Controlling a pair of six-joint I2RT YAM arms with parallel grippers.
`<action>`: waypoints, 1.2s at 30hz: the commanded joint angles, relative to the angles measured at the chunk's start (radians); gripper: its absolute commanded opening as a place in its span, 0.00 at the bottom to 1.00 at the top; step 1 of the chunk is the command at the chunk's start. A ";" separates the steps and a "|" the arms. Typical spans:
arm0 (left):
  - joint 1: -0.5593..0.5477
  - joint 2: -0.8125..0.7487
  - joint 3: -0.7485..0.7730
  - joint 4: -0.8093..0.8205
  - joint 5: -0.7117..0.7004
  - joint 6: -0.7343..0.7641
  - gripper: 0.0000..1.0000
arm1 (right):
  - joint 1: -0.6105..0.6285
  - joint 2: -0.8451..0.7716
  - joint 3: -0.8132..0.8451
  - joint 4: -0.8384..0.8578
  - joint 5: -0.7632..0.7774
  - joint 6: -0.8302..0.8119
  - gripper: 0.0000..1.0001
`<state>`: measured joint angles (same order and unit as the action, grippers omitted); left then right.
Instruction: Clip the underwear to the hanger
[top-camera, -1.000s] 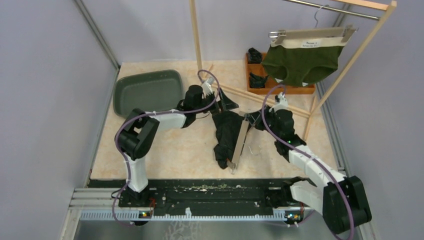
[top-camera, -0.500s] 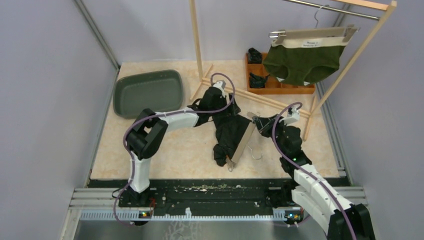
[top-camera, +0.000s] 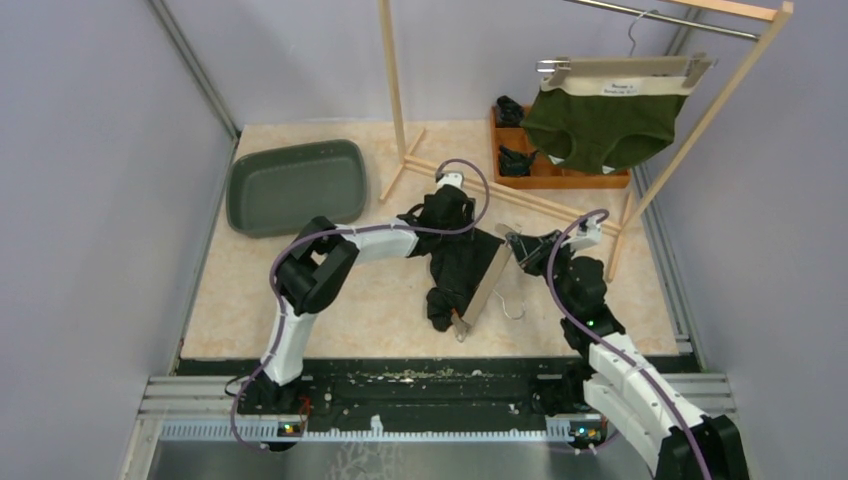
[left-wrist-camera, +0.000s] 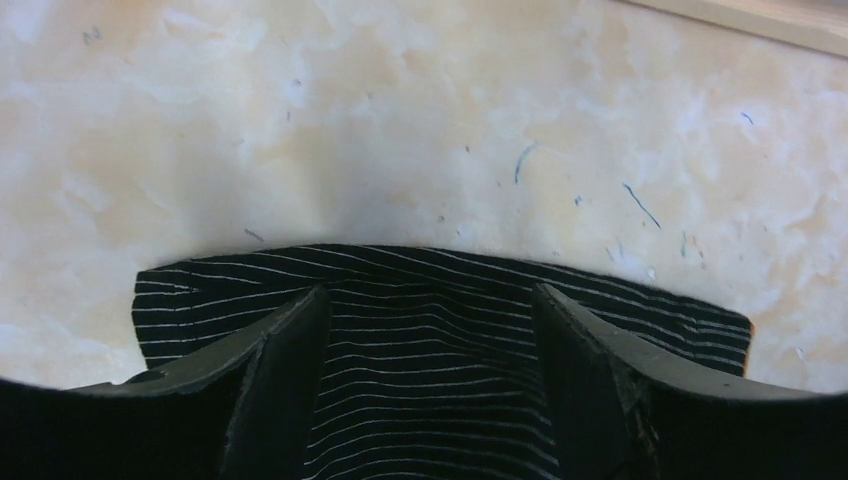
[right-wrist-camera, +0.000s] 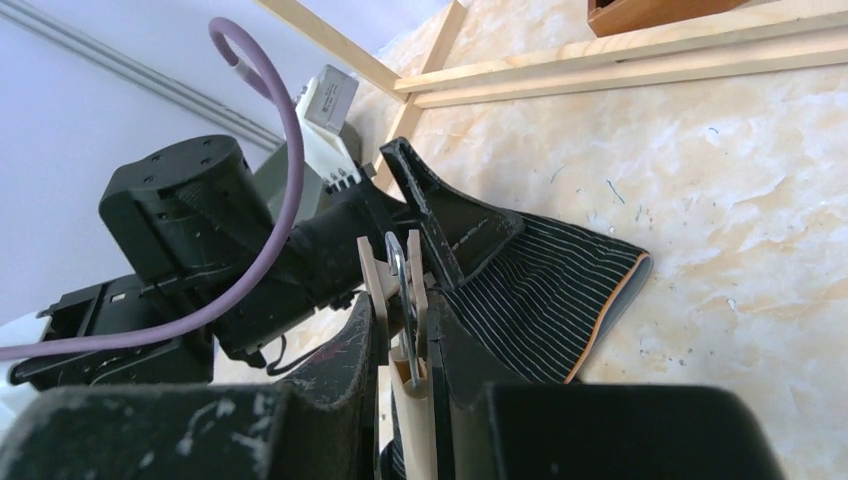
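Your right claw (right-wrist-camera: 405, 345) is clenched on the hanger (top-camera: 486, 285); your left claw (left-wrist-camera: 435, 370) is released, fingers straddling the striped underwear (left-wrist-camera: 440, 300), which lies flat on the surface (left-wrist-camera: 400, 120).

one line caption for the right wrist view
Right end effector grips the wooden hanger, striped underwear lying beside it.

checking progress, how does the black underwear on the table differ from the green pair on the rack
The green underwear hangs spread out, clipped to a hanger on the rail; the black underwear lies bunched on the table. The green pair is plain with a pale waistband; the black pair has fine white stripes. The open left gripper straddles the black pair's edge; no gripper is near the green pair.
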<state>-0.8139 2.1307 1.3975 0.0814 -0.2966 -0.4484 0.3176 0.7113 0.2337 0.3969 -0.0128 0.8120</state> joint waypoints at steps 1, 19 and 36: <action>-0.008 0.059 0.073 -0.081 -0.084 0.043 0.79 | -0.001 -0.039 -0.010 0.054 0.005 -0.005 0.00; -0.020 0.082 0.111 -0.365 -0.410 -0.064 0.00 | 0.000 -0.019 -0.007 0.054 0.010 -0.018 0.00; 0.055 -0.287 -0.210 -0.256 -0.416 -0.170 0.83 | 0.000 0.051 0.009 0.091 -0.023 -0.051 0.00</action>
<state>-0.7666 2.0045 1.2926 -0.3466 -0.8192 -0.7174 0.3176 0.7567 0.2207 0.4267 -0.0200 0.8024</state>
